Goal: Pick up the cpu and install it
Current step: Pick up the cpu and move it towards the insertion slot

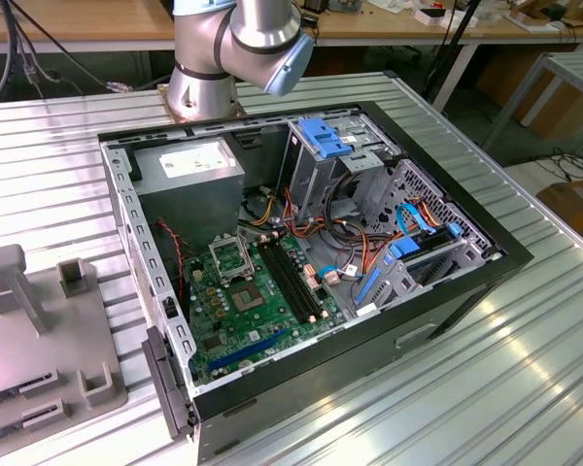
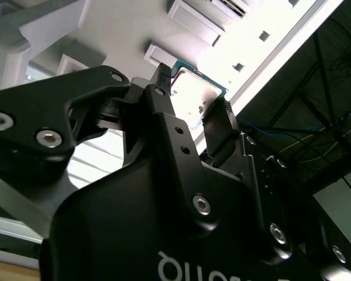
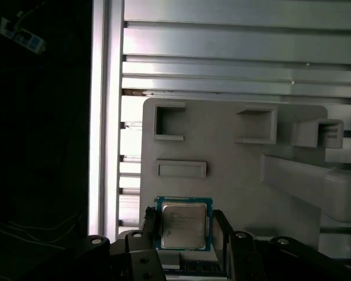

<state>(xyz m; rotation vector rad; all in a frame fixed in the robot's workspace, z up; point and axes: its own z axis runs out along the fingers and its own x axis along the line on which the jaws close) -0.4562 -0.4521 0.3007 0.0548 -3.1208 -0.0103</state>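
The gripper is hanging over the grey fixture plate, and its jaws are standing against two opposite edges of the cpu, so that in both wrist views no gap is showing between them and the chip; I am judging that they are clamped on it. The cpu is showing its dull silvery top and a thin green border, and it is sitting at one edge of the fixture plate, near a shallow rectangular pocket. Whether the chip is resting on the fixture plate or is already lifted a little above it, I cannot tell. The open computer case is lying on the ribbed metal worktop just beside the fixture plate, on the exterior view's right of it. Inside it, the green motherboard is carrying the cpu socket, which is well apart from the fixture plate. So the grasping part of the task is looking done or almost done, while the carrying to the socket and the installing are not yet done.
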